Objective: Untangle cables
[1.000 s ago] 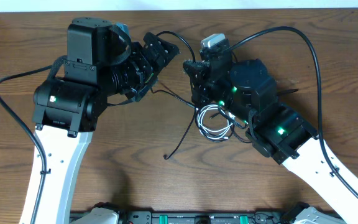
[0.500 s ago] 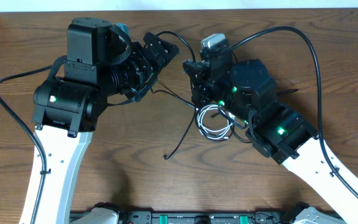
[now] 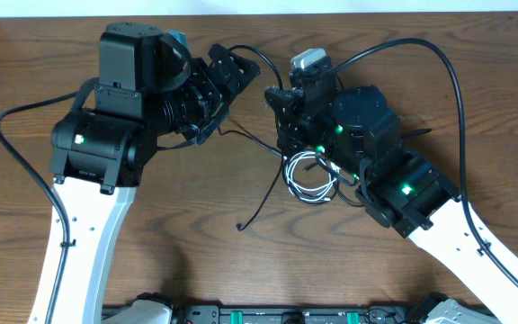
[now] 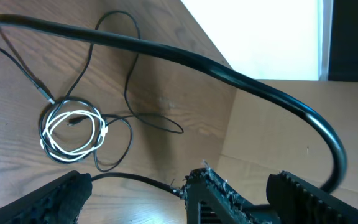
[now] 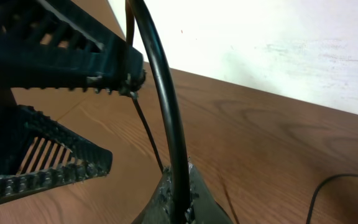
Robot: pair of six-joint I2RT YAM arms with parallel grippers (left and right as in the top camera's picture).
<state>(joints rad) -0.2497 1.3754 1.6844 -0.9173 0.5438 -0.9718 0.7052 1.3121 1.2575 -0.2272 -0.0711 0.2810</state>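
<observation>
You see a dark wood-grain table (image 3: 178, 234) below a pale wall, the left gripper (image 3: 236, 85) with ribbed black jaws spread wide near the far edge, the right gripper (image 5: 178, 202) clenched on a thin black cable (image 5: 171, 124), and a round white cable coil (image 3: 311, 178) mid-table among loose black cables (image 3: 259, 202).

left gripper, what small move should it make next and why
Probably close the left gripper on the thin black cable: its jaws stand open beside the right gripper, which is shut on that cable, so a second grip could draw it out.
</observation>
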